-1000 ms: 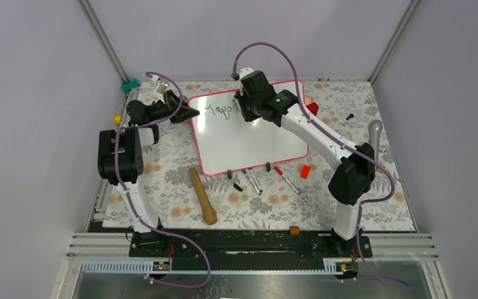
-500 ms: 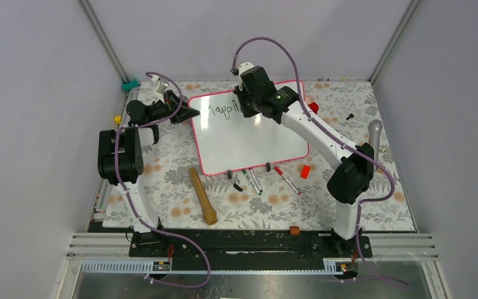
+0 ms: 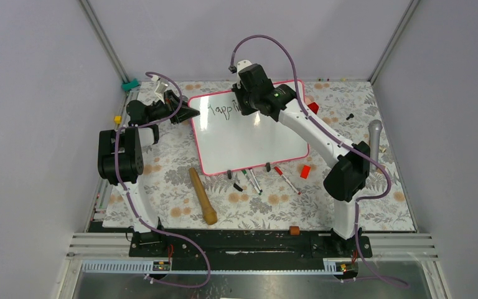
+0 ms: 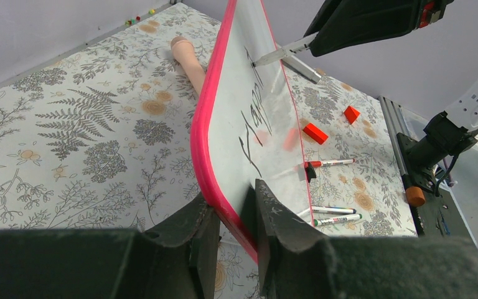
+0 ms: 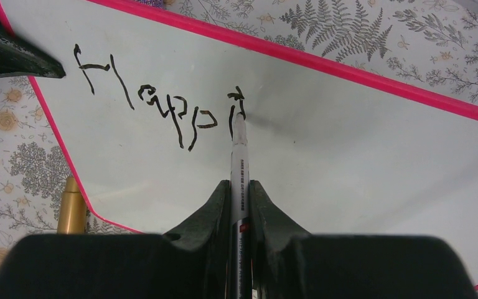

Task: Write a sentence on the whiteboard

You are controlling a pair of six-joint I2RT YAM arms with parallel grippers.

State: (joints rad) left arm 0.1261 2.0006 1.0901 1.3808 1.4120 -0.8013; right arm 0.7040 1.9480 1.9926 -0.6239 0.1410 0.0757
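Observation:
The whiteboard point(image 3: 249, 144) is held at a tilt over the floral cloth, pink-framed, and its left edge is pinched by my left gripper point(image 3: 188, 113). In the left wrist view that gripper point(image 4: 230, 200) is shut on the pink rim point(image 4: 206, 118) near a corner. The sentence point(image 5: 175, 118) reads "Happi" in black along the top left of the board. My right gripper point(image 5: 239, 187) is shut on a white marker point(image 5: 239, 156), whose tip touches the board at the last letter. From above, the right gripper point(image 3: 245, 104) hovers over the board's far edge.
A wooden handle point(image 3: 203, 196) lies in front of the board's left corner. Loose markers point(image 3: 253, 180) and a red-capped one point(image 3: 286, 179) rest along its near edge, with red blocks point(image 3: 305, 171) to the right. A grey rod point(image 3: 374, 132) stands at the right.
My right gripper has crept a little towards the far side with the marker, adding strokes to the last letter. The left gripper and the board have stayed put.

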